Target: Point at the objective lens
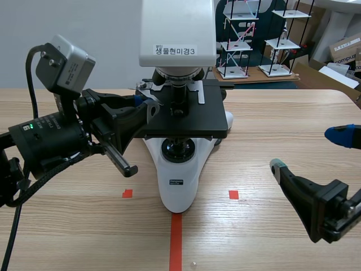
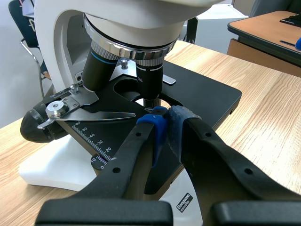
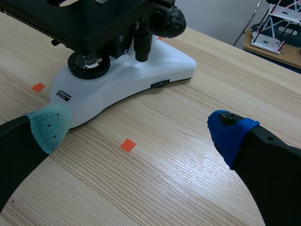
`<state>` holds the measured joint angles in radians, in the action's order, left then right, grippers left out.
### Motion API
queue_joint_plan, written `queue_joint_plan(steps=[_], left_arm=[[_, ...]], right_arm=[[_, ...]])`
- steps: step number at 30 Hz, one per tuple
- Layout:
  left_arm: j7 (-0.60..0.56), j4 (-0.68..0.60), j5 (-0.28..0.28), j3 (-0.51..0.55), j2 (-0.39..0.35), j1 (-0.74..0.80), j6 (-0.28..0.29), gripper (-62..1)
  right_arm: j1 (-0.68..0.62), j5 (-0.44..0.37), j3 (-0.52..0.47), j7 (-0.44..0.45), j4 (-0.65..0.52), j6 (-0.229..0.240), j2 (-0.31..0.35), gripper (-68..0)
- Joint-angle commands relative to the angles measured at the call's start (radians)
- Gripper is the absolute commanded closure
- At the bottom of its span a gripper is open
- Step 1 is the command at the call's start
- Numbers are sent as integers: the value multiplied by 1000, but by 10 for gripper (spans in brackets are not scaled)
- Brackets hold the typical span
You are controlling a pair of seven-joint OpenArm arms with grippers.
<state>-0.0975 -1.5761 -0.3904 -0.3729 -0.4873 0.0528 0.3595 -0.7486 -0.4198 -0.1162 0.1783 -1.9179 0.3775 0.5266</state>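
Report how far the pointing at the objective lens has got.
The reach looks done: the left gripper, shut, has its tips over the stage, just short of the objective lens. In hand: the pointing itself. The right gripper sits open over the table. Little seems left.

Left arm (image 1: 51, 135) comes in from the left, held level above the table. Left gripper (image 1: 150, 107) reaches toward the middle, its two fingers pressed together, pads (image 2: 160, 123) touching. Right arm (image 1: 330, 212) sits raised at the near right; right gripper (image 1: 309, 151) points left, fingers spread wide apart.
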Motion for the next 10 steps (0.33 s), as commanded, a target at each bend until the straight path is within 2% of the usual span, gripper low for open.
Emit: queue_joint_plan(steps=[1,10], left_arm=[[-13,-13,-6,2,5,0,-2,-36],[-13,-13,10,2,5,0,-2,-36]], right_arm=[[-2,-11,-6,14,-8,-4,11,-638],[-2,-11,-6,15,-8,-4,11,-638]])
